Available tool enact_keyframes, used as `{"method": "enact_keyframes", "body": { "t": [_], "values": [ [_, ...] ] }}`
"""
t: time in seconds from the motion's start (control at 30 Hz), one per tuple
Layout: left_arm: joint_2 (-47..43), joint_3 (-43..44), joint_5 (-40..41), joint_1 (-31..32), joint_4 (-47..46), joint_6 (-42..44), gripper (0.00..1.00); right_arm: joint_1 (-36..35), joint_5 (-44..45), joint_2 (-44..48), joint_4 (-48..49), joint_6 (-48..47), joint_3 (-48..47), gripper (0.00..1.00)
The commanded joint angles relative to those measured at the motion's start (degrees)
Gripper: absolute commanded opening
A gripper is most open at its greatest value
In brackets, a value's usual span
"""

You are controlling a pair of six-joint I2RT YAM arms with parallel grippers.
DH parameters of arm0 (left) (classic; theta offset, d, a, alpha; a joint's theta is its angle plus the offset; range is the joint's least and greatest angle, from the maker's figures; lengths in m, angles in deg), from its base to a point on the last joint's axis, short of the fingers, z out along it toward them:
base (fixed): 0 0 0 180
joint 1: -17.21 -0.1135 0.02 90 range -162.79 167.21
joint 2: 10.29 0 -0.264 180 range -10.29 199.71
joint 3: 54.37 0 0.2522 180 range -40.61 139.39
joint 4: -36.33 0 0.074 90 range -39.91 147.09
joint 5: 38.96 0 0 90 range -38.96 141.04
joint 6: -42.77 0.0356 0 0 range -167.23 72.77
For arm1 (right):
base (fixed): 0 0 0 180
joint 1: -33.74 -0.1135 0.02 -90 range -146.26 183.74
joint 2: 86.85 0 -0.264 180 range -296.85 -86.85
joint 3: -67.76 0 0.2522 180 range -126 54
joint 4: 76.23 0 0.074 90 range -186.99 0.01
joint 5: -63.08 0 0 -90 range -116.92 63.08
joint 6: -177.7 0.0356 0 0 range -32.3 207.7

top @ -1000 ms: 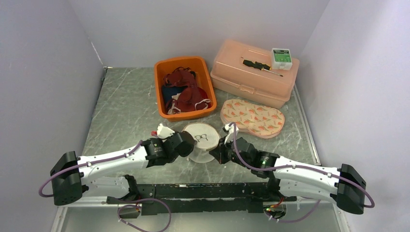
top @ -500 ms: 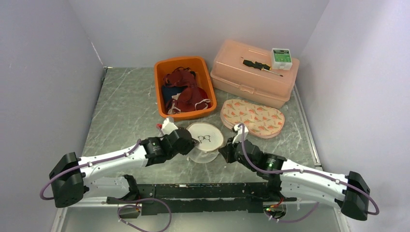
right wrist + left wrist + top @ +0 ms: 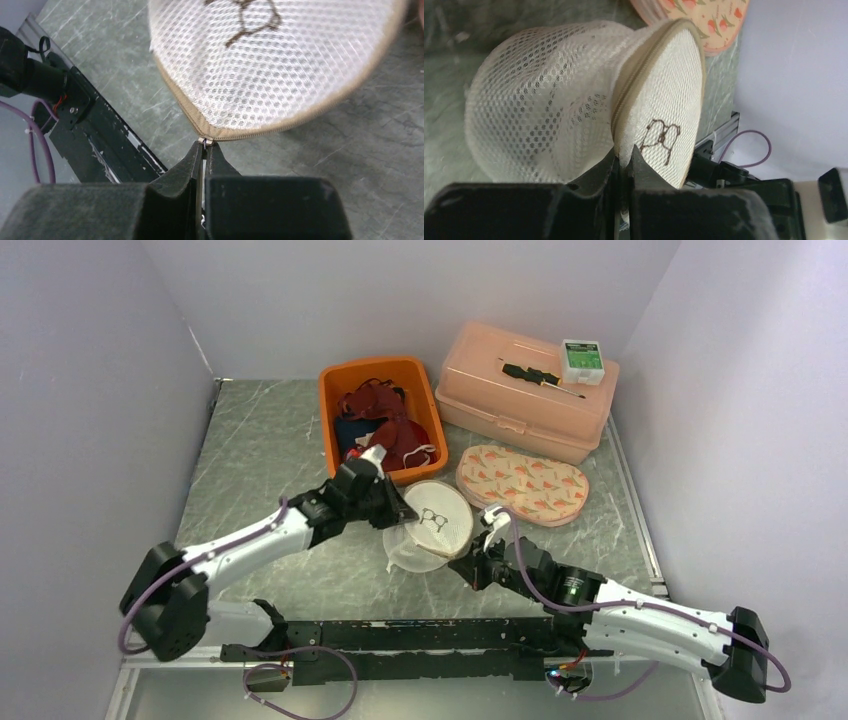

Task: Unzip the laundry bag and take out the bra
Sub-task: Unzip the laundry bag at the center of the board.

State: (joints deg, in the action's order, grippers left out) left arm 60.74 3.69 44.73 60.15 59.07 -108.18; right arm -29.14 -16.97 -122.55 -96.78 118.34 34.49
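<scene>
Pinching the zipper pull at the centre of its view, the right pincer is closed on it and should draw along the tan zip line, not away from it. The left pincer, clamped on the rim of the laundry bag at lower centre, should brace against that. Mid-frame from above, the bag is held tilted above the table; no bra shows.

through the mesh of the laundry bag i cannot tell what lies inside. my left gripper hides the bit of rim it pinches. the zip pull is a tiny glint, mostly swallowed by my right gripper. the right wrist view's top edge cuts the bag off. the label on the small box, on the pink case by the tabletop's far right corner, is too small to read.
</scene>
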Motion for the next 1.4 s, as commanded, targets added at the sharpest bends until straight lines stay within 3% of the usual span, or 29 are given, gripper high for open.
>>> {"method": "enact_keyframes", "body": {
  "t": [0.0,0.03,0.13,0.2,0.3,0.43,0.53,0.7,0.87,0.93,1.23,1.37],
  "values": [
    [7.0,7.2,-11.7,-2.5,-2.8,11.9,0.18,-2.0,-1.3,-0.5,3.6,0.7,1.4,0.0],
    [7.3,7.3,-12.3,-2.4,-3.3,11.8,0.28,-2.2,-0.9,-1.1,4.4,1.2,1.6,0.0],
    [4.4,3.9,-11.0,-2.4,-4.7,9.6,0.71,-2.4,-0.1,-2.8,8.0,2.7,2.9,0.0],
    [0.5,1.6,-9.2,-2.4,-3.4,8.0,0.85,-2.4,0.8,-3.9,10.2,3.9,3.4,0.0],
    [-6.8,-2.8,-7.0,-2.4,0.2,3.6,0.94,-2.4,1.8,-5.7,12.5,5.2,3.4,0.0],
    [-18.4,-8.5,-2.8,-1.1,5.8,-6.2,0.94,-2.5,2.7,-8.2,13.4,4.9,2.3,0.0],
    [-23.9,-11.2,4.4,4.8,7.7,-13.8,0.94,-2.6,3.1,-9.4,14.1,4.7,1.7,0.0],
    [-17.5,-8.0,18.1,17.9,6.4,-20.1,0.93,-2.6,2.7,-11.7,15.3,4.4,0.8,0.0],
    [-7.4,-3.1,20.0,19.4,2.7,-21.4,0.77,-2.7,2.2,-12.9,15.4,3.7,0.1,0.0],
    [-5.5,-2.0,21.0,19.4,1.8,-21.4,0.67,-2.7,2.1,-12.5,15.1,3.4,0.1,0.0],
    [0.6,0.3,22.4,19.3,1.2,-22.1,0.42,-2.8,1.4,-10.2,13.8,2.7,0.4,0.0],
    [2.5,0.6,21.3,19.3,0.2,-21.7,0.25,-2.9,1.0,-10.4,13.3,2.3,0.2,0.0]
  ]
}}
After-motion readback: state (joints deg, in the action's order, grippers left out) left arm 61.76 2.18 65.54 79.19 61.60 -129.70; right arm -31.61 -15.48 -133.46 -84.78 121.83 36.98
